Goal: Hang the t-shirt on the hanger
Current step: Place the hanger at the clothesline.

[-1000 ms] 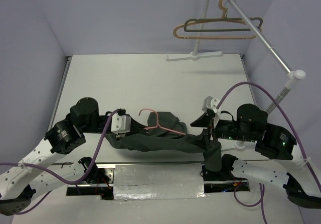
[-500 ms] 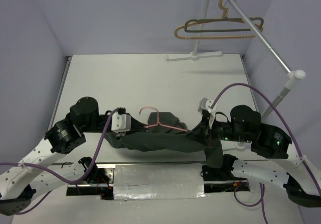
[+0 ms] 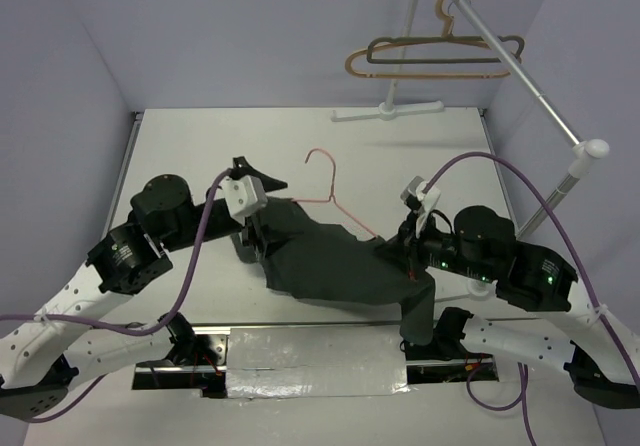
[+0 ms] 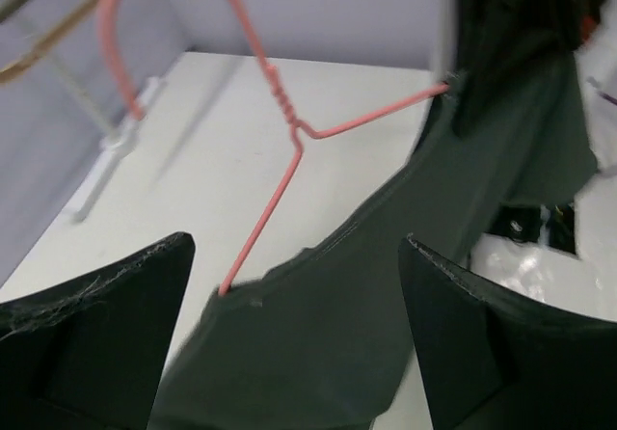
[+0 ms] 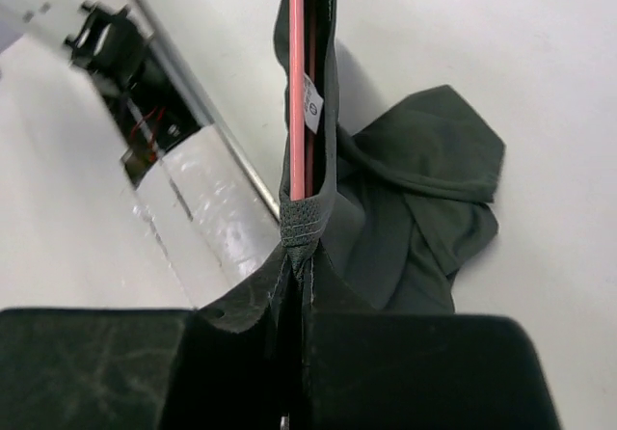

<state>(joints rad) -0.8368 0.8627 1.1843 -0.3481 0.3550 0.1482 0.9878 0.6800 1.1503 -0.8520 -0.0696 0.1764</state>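
1. Left gripper is wide open and gripping nothing. Loose t-shirt cloth sits between its fingers, with the hook just beyond.
2. The hanger is thin pink wire, probably light and springy. Both arms run into the shirt and the hook sticks out over the table. The shirt is limp and looks likely to slide, so I'd grab it at a shoulder seam.
3. Right gripper is clamped on the shirt's seam, with the wire running right down to the pinch.
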